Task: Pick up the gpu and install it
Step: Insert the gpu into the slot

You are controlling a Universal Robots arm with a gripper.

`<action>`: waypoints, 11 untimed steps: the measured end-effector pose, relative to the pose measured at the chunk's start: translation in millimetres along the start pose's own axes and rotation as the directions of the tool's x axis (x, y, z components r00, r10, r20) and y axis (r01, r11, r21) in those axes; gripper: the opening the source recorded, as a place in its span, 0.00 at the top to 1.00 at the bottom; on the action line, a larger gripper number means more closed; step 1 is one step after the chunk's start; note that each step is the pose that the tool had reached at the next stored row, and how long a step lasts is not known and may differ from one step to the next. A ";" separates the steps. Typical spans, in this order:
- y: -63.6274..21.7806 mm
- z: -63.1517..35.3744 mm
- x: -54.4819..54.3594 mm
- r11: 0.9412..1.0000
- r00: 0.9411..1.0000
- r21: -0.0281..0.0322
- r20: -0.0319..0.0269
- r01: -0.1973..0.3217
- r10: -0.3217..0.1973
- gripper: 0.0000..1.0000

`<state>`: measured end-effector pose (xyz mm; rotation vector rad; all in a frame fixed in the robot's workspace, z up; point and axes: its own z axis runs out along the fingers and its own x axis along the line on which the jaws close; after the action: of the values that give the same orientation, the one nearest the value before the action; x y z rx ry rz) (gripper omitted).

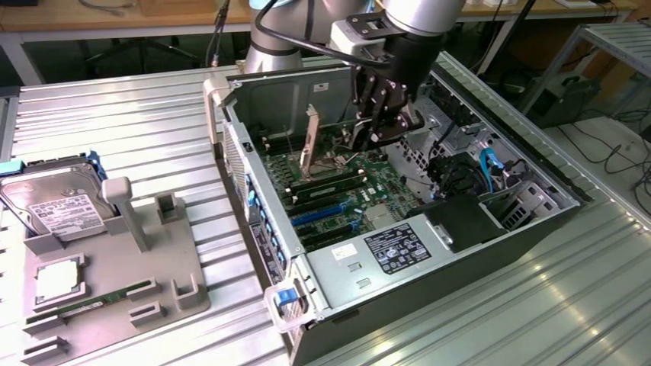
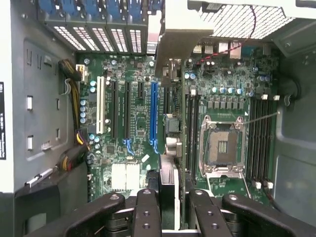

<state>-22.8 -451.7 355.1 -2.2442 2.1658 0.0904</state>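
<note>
Grey plastic is forming the holder tray (image 1: 188,263) sitting at the exterior view's left edge of the ribbed metal bench (image 1: 122,122), and it is carrying a silver hard drive (image 1: 49,200) standing at its far corner, with a slim green memory stick (image 1: 102,299) lying toward its near edge. Just beside the tray, in the middle of the bench, the open computer case (image 1: 336,267) is lying on its side, showing the green motherboard (image 2: 133,98) with its blue expansion slot (image 2: 153,113) and bare processor socket (image 2: 221,145). Over the far part of the case the arm is reaching down inside, and the gripper (image 1: 379,126) is pinching the gpu (image 2: 170,74) edge-on between its black fingers (image 2: 146,212), which are closed partway around the thin card. The card is hanging upright above the board with its beige bracket (image 1: 314,126) pointing toward the rear wall, lined up just beside the blue slot and not yet seated in it.
</note>
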 end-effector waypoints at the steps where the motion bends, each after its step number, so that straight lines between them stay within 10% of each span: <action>1: 1.5 0.5 0.0 1.000 1.000 0.000 0.000 0.000 0.000 0.72; 11: 8.9 7.9 0.2 1.000 1.000 -0.001 0.000 -0.006 0.006 0.72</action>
<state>-31.9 -451.7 347.4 -2.2386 2.1725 0.0915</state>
